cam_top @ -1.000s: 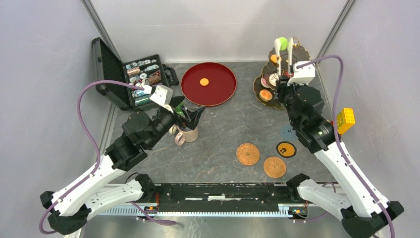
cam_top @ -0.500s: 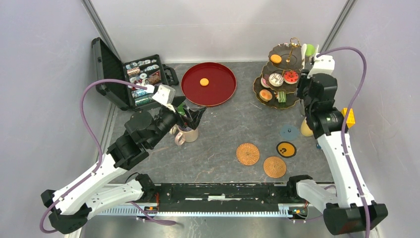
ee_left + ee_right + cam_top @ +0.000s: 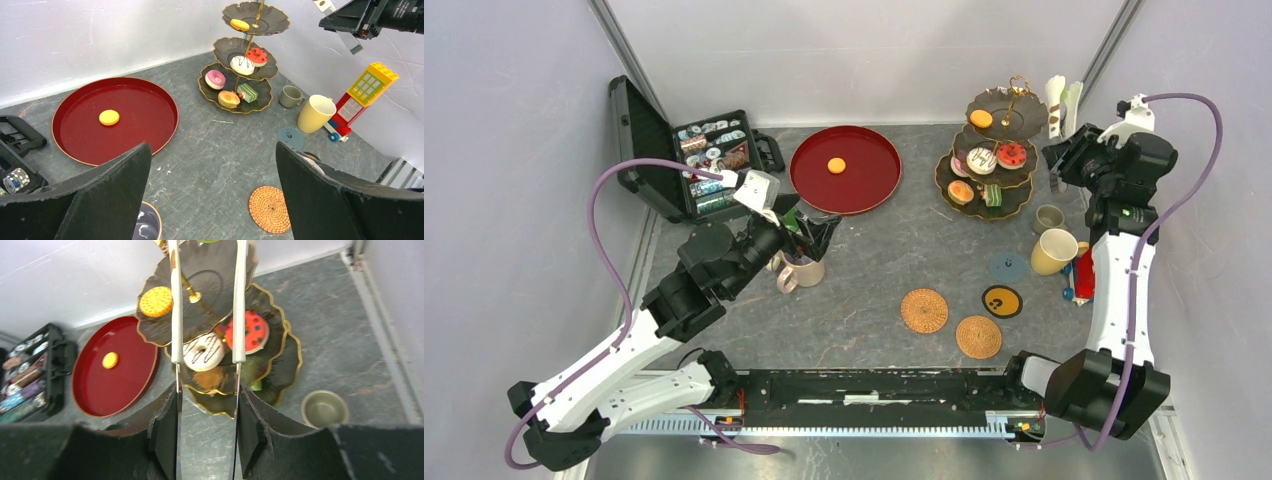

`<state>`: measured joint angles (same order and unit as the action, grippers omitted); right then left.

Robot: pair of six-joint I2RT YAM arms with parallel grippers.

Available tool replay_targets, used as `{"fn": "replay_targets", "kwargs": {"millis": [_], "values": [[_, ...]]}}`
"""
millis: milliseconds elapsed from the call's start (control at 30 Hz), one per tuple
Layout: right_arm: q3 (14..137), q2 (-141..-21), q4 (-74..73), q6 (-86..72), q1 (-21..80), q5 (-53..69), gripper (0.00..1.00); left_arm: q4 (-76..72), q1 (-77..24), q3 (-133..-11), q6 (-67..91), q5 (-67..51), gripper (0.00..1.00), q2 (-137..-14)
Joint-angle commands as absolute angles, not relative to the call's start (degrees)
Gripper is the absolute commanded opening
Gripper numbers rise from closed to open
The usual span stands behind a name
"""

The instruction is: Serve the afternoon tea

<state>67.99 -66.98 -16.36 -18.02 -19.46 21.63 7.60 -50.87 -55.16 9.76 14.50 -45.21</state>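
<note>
The dark three-tier stand [image 3: 1021, 180] stands back right with an orange biscuit [image 3: 981, 118] on top, a white doughnut [image 3: 981, 158] and red cake [image 3: 1012, 154] in the middle, and pink, orange and green cakes below. My right gripper [image 3: 1066, 156] is shut on white tongs [image 3: 1058, 100], raised right of the stand; in the right wrist view the tongs [image 3: 174, 315] reach over the stand [image 3: 150, 330], with a bit of green at their tips. My left gripper [image 3: 809, 228] is open above the beige mug [image 3: 804, 270]. A yellow mug [image 3: 1054, 250] and a small grey mug [image 3: 1049, 217] stand at the right. No green-lined mug shows.
A round red tray [image 3: 864, 190] holds one orange biscuit [image 3: 836, 165]. An open black case [image 3: 709, 155] sits back left. Two woven coasters [image 3: 924, 310], a black one [image 3: 1002, 300] and a blue one [image 3: 1007, 266] lie front right. A toy brick house [image 3: 367, 95] stands by the right wall.
My right arm has swung from over the stand to its right, carrying the tongs, uncovering the yellow and grey mugs. The left arm has hardly moved.
</note>
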Motion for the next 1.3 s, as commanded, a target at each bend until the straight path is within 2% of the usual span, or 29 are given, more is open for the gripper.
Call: {"fn": "replay_targets", "kwargs": {"millis": [0, 133, 333, 633, 767, 1067, 1267], "values": [[66.52, -67.83, -9.19, -21.38, -19.89, 31.51, 0.12, 6.33, -51.06, -55.81, 10.28, 14.89, 1.0, -45.44], [65.85, -69.26, -9.5, -20.65, -19.86, 30.11, 0.17, 6.4, -51.06, -55.81, 10.13, 14.94, 1.0, -45.52], [65.91, -70.8, -11.35, -18.88, -19.8, 25.56, 0.31, 6.42, -51.06, -55.81, 10.02, 15.14, 1.0, -45.75], [66.14, -72.43, -10.84, -17.96, -19.8, 25.94, 0.5, 6.5, -51.01, -55.81, 10.02, 15.26, 1.0, -46.14], [66.1, -72.15, -11.18, -17.36, -19.79, 25.82, 0.55, 6.48, -50.98, -55.82, 10.1, 15.25, 1.0, -46.07], [65.92, -69.74, -11.6, -16.88, -19.81, 24.56, 0.56, 6.5, -50.98, -55.81, 10.2, 14.95, 1.0, -45.97], [67.22, -63.59, -12.4, -16.46, -19.78, 17.53, 0.52, 6.42, -50.98, -55.86, 10.37, 14.68, 1.0, -45.8]]}}
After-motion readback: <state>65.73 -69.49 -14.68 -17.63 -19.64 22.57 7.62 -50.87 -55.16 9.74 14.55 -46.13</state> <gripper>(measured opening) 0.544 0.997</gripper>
